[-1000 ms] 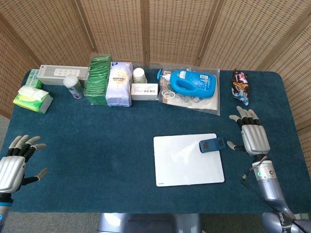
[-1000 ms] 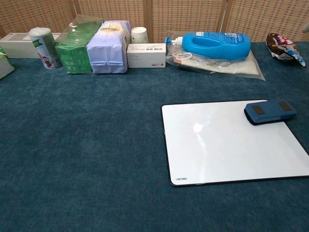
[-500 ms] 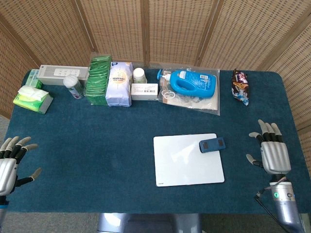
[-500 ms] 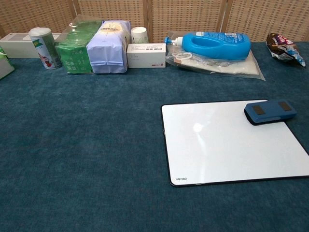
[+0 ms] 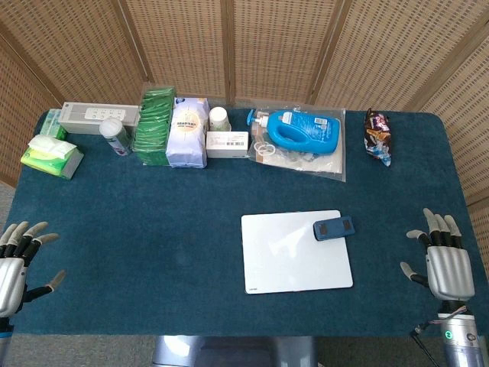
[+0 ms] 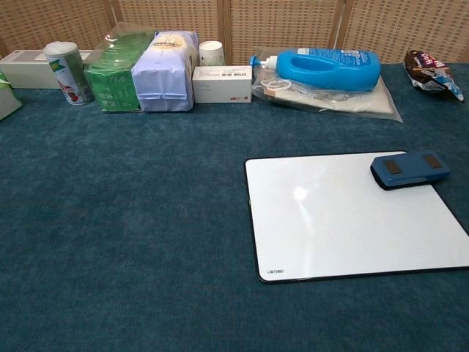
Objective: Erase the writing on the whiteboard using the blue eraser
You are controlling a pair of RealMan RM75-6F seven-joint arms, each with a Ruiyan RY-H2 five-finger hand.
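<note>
The whiteboard [image 5: 290,256] [image 6: 344,220] lies flat on the blue table cloth, right of centre, and its white surface shows no writing. The blue eraser [image 5: 333,228] [image 6: 410,169] rests on the board's far right corner. My right hand [image 5: 442,256] hovers at the table's right front edge, well right of the board, fingers spread and empty. At the left front corner my left hand [image 5: 15,264] is likewise open and holds nothing. Neither hand shows in the chest view.
Along the back stand a blue detergent bottle [image 5: 303,128] on a plastic bag, a white box [image 5: 227,142], a blue-white pouch [image 5: 187,131], green tea packs [image 5: 153,125], a can [image 5: 114,135], a tissue pack [image 5: 50,155] and a snack bag [image 5: 377,134].
Only the right hand has drawn back toward the front edge of the table; the right hand moved away from the eraser to the right. Board and eraser have not moved.
</note>
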